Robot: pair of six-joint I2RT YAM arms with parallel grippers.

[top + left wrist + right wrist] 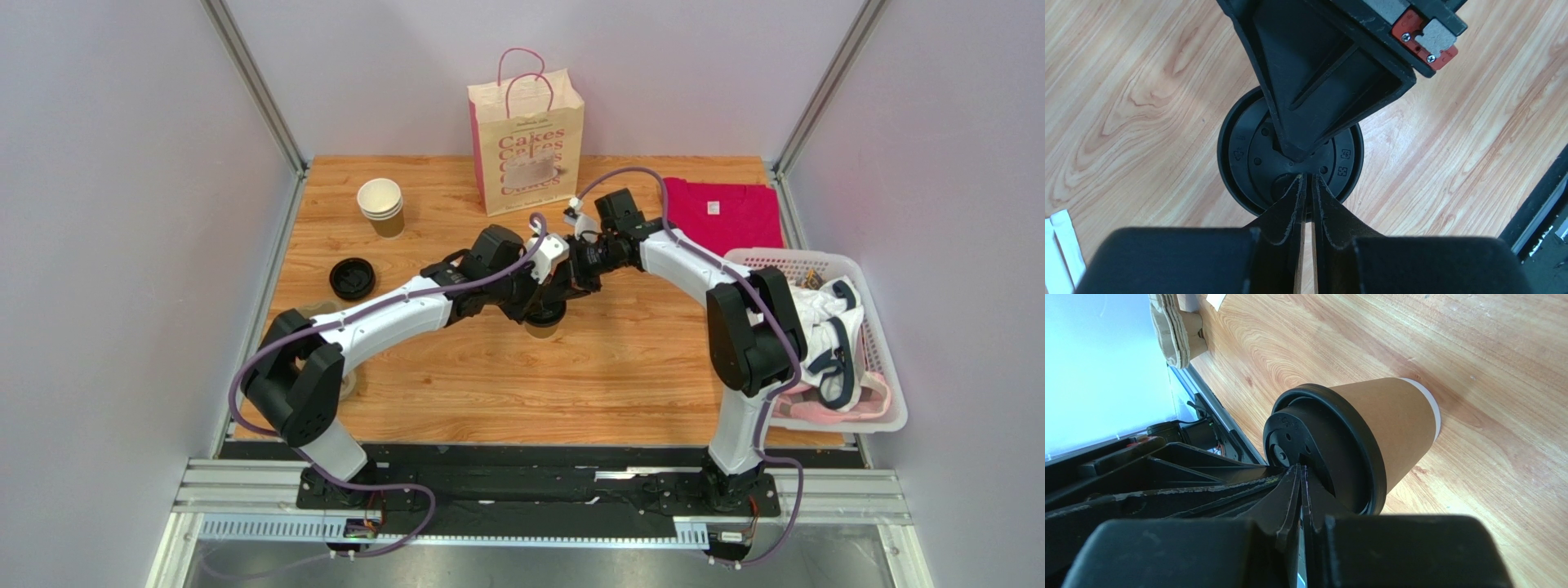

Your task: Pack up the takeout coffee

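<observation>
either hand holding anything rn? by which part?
Nothing looks gripped. Left hand and right hand are both shut, their tips pressed on the black lid of the takeout coffee.

The paper bag (525, 129) at the bench's (638, 361) far edge reads "Cakes"; embossed marks on the black lid (1242, 153) cannot be read.

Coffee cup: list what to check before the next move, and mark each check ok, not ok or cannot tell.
1. The lid seated on the cup: ok.
2. The cup upright on the table: ok.
3. The left gripper shut, tips over the lid: ok.
4. The right gripper shut, tips at the lid: ok.
5. The cup held by a gripper: not ok, neither grips it.
6. The bag upright at the far edge: ok; its mouth open: cannot tell.
</observation>
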